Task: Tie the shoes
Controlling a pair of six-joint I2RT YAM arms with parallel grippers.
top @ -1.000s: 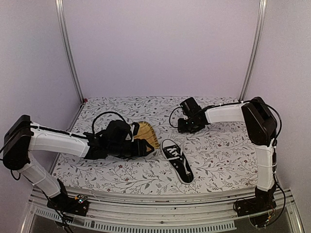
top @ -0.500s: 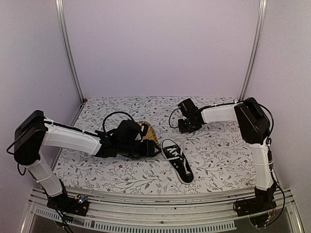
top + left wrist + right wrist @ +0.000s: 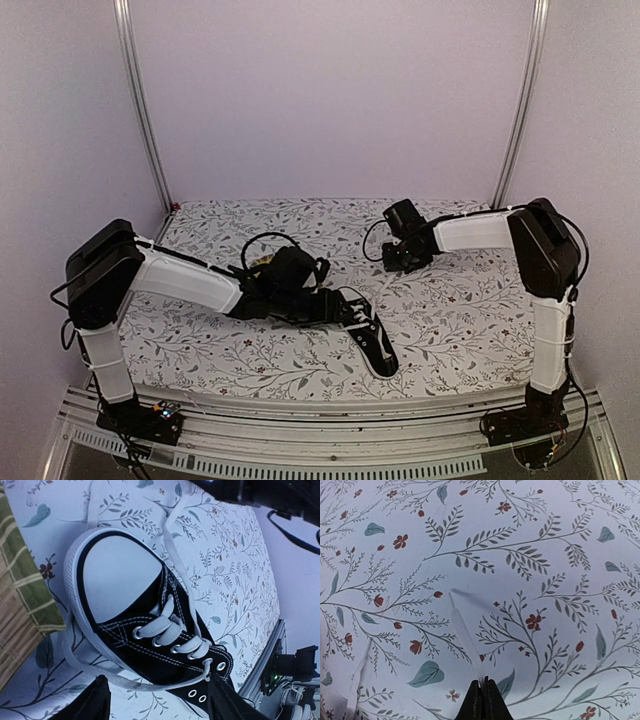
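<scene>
sneaker (image 3: 372, 338) lies mid-bench (image 3: 460, 320), toe beside woven mat (image 3: 20, 605). left claw (image 3: 159, 682) spread at laced upper, gripping nothing. right claw (image 3: 482, 692) pinching white lace (image 3: 462, 630) tip. risk: thin tip slips free, or pull drags unheld sneaker off line

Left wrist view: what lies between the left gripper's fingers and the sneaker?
In the left wrist view, a loose white lace runs across there, over the floral cloth. The left gripper stands open.
</scene>
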